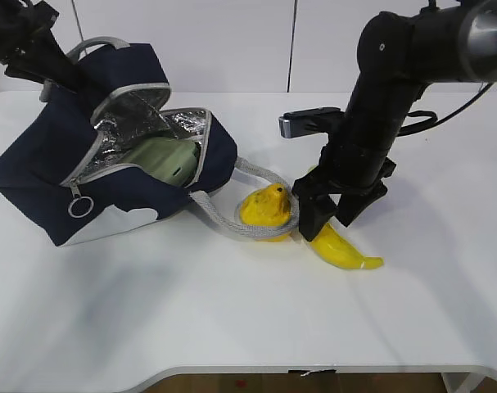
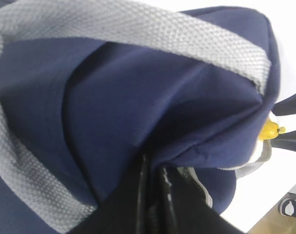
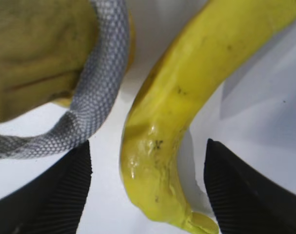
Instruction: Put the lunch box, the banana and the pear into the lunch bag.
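Right of centre, the curved bright-yellow banana [image 1: 340, 246] lies on the white table [image 1: 232, 327] between the wide-apart fingers of the right claw [image 1: 328, 219], while the left claw, upper left, pinches the navy lunch bag [image 1: 35, 176].

No readable text — no labels, no numbers.

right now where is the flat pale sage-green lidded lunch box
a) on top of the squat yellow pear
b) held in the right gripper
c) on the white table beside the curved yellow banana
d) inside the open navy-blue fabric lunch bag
d: the pale sage-green lunch box lies inside the open, silver-lined mouth of the navy-blue fabric lunch bag, while the right gripper stands open around the curved yellow banana.
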`<state>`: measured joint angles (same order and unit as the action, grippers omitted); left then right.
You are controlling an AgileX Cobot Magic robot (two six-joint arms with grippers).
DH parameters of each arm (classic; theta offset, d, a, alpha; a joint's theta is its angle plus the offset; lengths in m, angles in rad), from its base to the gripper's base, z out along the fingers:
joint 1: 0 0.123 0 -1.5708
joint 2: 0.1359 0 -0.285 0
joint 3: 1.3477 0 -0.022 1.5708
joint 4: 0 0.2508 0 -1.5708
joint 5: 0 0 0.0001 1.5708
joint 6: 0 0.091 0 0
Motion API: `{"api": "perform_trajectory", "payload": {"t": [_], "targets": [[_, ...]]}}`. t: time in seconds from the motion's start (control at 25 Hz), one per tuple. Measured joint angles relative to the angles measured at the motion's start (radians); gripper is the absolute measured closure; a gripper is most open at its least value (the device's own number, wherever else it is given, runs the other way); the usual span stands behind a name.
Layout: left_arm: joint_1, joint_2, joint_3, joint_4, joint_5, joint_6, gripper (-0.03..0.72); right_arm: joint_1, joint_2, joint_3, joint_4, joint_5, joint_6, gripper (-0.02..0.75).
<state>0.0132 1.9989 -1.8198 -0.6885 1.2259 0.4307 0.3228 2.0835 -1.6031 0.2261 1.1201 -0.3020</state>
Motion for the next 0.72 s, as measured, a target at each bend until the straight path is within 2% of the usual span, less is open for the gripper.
{"api": "perform_trajectory", "payload": {"t": [0.72], "targets": [[0.0,0.0,0.0,0.0,0.0,0.0,0.683,0.0,0.039,0.0,-0.006,-0.05,-0.004,0.17]]}}
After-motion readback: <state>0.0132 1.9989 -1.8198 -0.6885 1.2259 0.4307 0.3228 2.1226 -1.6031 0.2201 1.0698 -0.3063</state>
